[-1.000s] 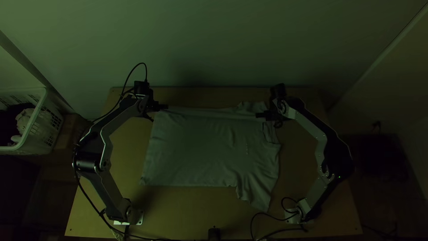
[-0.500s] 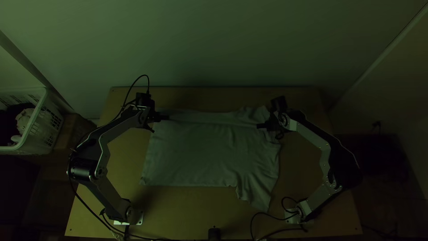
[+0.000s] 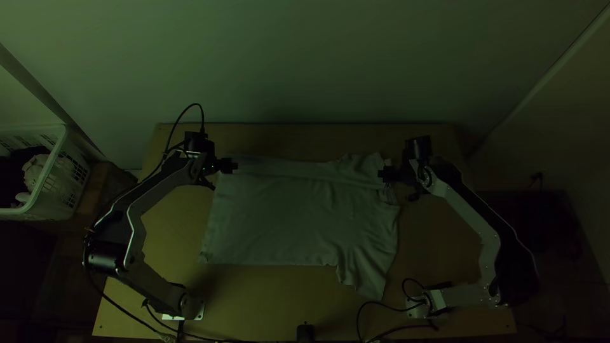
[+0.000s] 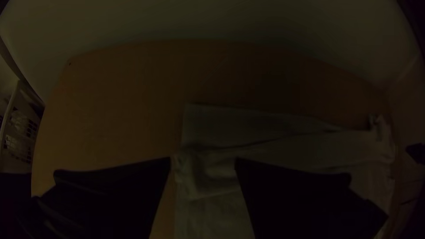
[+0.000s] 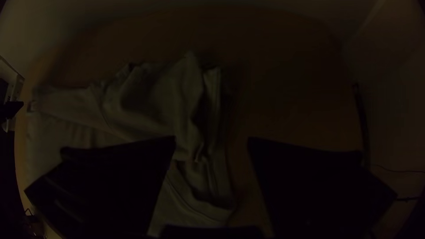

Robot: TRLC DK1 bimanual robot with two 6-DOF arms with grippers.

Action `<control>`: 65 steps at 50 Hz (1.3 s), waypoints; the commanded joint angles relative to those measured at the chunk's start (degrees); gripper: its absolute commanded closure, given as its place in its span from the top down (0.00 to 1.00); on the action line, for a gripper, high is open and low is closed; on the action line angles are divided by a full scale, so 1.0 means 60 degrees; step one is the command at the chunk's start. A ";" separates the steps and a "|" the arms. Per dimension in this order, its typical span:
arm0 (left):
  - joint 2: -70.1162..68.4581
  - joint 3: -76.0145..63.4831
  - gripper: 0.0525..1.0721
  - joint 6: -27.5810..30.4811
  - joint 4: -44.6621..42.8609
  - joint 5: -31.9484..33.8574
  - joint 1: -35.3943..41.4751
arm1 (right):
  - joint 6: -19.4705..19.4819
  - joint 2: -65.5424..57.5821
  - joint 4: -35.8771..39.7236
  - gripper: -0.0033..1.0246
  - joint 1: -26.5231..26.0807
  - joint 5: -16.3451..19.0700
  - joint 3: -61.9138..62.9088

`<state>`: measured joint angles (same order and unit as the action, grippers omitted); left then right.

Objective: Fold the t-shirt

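In the top view my left gripper [image 3: 227,166] is at the t-shirt's upper left corner and my right gripper [image 3: 386,174] is at its upper right, by the collar. The grey t-shirt [image 3: 286,216] lies flat, its far long edge folded over in a narrow strip, one sleeve pointing to the near side. In the left wrist view my left gripper [image 4: 203,161] stands open, the shirt's folded corner [image 4: 208,170] between and beyond its fingers. The right wrist view has my right gripper [image 5: 211,140] open too, over the bunched collar part of the shirt [image 5: 190,128].
A white basket [image 3: 54,190] with cloth in it stands left of the wooden table [image 3: 254,305]. A small black object [image 3: 305,333] is at the table's near edge. Cables run beside both arm bases, and a pale wall rises behind the table's far edge.
Both grippers have come toward the near side, and the right one has then shifted right. The shirt's far edge has settled slightly nearer; its far strip now lies folded over.
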<state>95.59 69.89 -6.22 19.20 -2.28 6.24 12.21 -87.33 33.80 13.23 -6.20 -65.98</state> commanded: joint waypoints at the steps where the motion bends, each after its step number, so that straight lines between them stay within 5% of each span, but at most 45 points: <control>1: -0.0654 0.0378 0.93 0.0084 0.0477 0.0263 -0.0205 | 0.0221 0.0771 0.0167 0.96 0.0021 -0.0051 0.0112; 25: -0.3246 0.0261 0.95 0.0817 0.3348 0.0337 -0.0352 | 0.0968 0.3905 0.0885 0.96 -0.0082 -0.0037 0.0727; 53: -0.6117 -0.1804 0.95 0.1095 0.7098 0.0263 -0.0586 | 0.1335 0.6733 0.4679 0.95 0.0753 0.0081 0.1343; 65: -0.6542 -0.3049 0.95 0.1490 0.7977 0.0205 -0.0469 | 0.1803 0.7612 0.5338 0.95 0.0885 0.1472 0.2221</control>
<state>57.63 55.31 0.62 65.25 -0.67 3.16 21.02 -43.38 64.82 17.47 1.23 -55.81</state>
